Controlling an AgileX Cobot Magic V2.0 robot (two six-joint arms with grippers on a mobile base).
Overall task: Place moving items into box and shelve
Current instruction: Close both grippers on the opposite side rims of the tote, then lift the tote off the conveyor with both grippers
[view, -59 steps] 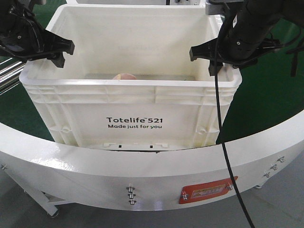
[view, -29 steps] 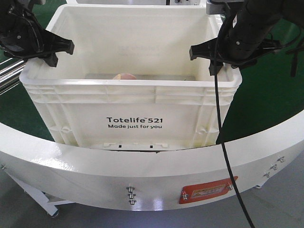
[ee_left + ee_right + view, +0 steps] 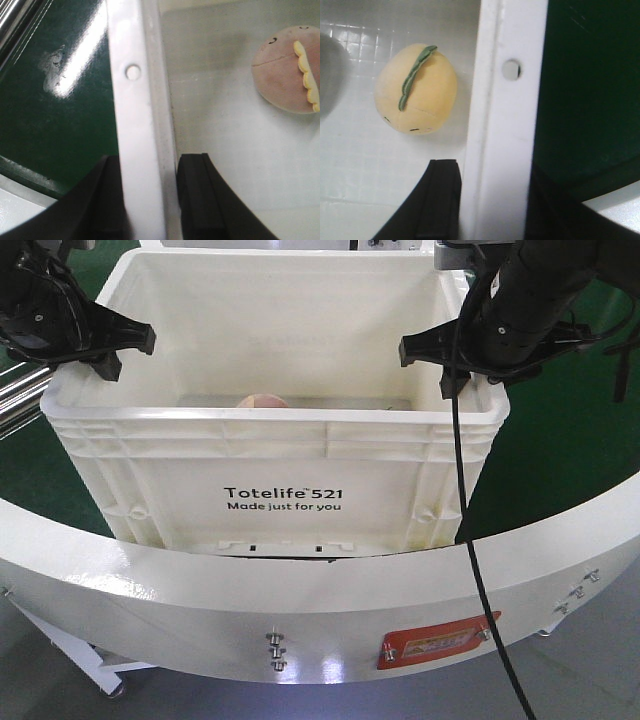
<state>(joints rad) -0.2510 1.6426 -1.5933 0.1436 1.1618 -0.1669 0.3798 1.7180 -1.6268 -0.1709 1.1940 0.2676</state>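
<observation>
The white box (image 3: 280, 455), printed "Totelife 521", stands in front of me. My left gripper (image 3: 135, 353) straddles its left rim (image 3: 132, 100), one finger outside and one inside, shut on the rim. On the opposite side my right gripper (image 3: 428, 368) clamps the right rim (image 3: 507, 115) the same way. A pinkish-brown toy with a yellow rim (image 3: 282, 75) lies on the box floor, its top just showing over the front wall (image 3: 262, 400). The pale yellow fruit toy with a green leaf (image 3: 417, 90) lies inside near the right wall.
The curved white front of the table (image 3: 300, 590) runs below the box. Green tabletop (image 3: 560, 440) lies on both sides. Metal rails (image 3: 20, 390) sit at the far left. A black cable (image 3: 470, 540) hangs from the right arm across the box's front corner.
The left gripper has shifted very slightly at the rim. The box, both toys and the right gripper stay almost where they were.
</observation>
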